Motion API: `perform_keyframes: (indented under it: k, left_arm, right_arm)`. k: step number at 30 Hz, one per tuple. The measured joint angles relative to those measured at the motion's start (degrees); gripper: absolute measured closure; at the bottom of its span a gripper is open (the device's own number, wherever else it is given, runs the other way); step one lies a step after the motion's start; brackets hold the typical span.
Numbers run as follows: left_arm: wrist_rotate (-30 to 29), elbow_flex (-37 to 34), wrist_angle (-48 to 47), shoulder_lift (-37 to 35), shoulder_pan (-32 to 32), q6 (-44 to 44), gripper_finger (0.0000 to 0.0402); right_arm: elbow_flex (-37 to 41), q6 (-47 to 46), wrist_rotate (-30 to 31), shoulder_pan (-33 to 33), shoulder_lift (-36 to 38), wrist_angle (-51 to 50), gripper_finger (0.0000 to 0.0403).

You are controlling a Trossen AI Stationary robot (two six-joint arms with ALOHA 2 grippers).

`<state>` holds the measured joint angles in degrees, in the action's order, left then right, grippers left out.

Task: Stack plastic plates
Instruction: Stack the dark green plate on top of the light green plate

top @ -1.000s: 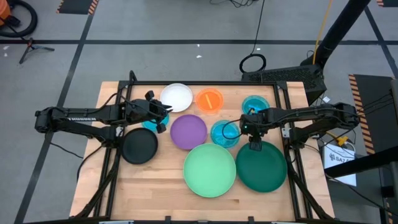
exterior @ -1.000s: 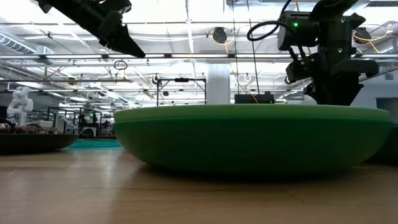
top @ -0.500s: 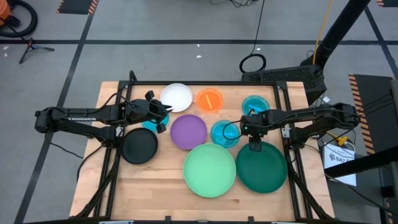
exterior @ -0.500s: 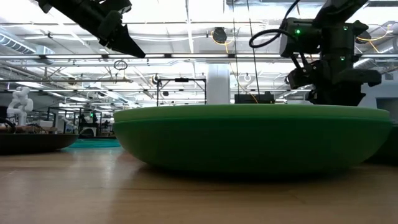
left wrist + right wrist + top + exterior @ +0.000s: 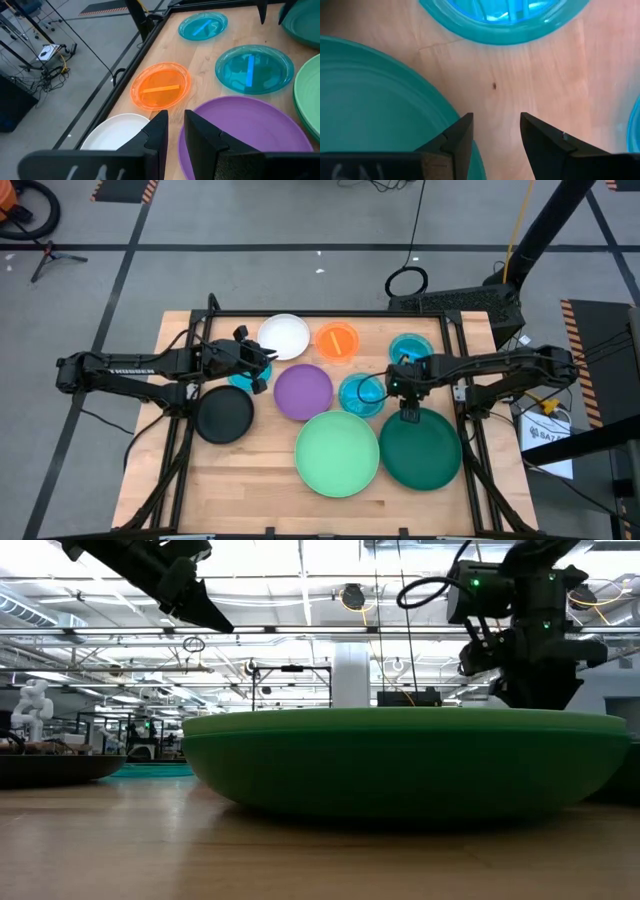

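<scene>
Nine plates lie flat on the wooden table: white [image 5: 284,336], orange [image 5: 337,340], purple [image 5: 303,392], black [image 5: 224,415], light green [image 5: 337,452], dark green [image 5: 420,450] and three cyan ones [image 5: 410,350] [image 5: 362,394] [image 5: 241,378]. My right gripper [image 5: 410,413] [image 5: 495,132] is open at the dark green plate's far rim [image 5: 445,107]. One finger is over the rim and the other over bare wood, and I see no touch. My left gripper [image 5: 262,366] [image 5: 176,130] hovers high near the white and purple plates, nearly shut and empty.
The plates crowd the table's middle and far part. Bare wood [image 5: 250,480] lies along the near edge and in the near left corner. A black frame [image 5: 460,330] borders the table. The light green plate [image 5: 400,760] fills the low view and hides my right fingertips there.
My right gripper dipped slightly toward the dark green plate, then rose back to about where it was. No plate has moved.
</scene>
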<state>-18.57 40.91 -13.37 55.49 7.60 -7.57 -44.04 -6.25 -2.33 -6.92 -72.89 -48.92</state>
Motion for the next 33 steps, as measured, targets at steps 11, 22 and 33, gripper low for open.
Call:
perform_keyframes:
  k: [11, 22, 33]
  left_arm:
    - [0.0, 0.0, 0.2, 0.0, 0.0, 0.1, 0.0332]
    - [0.0, 0.0, 0.0, 0.0, 0.0, 0.2, 0.0332]
    - [0.0, 0.0, 0.0, 0.0, 0.0, 0.3, 0.0332]
  right_arm:
    - [-0.3, -9.0, -1.6, 4.3, 0.3, -4.1, 0.0248]
    - [6.8, -10.9, 0.8, 5.5, 0.2, 2.9, 0.0248]
    - [8.4, -11.0, 0.7, 5.5, 0.2, 6.3, 0.0248]
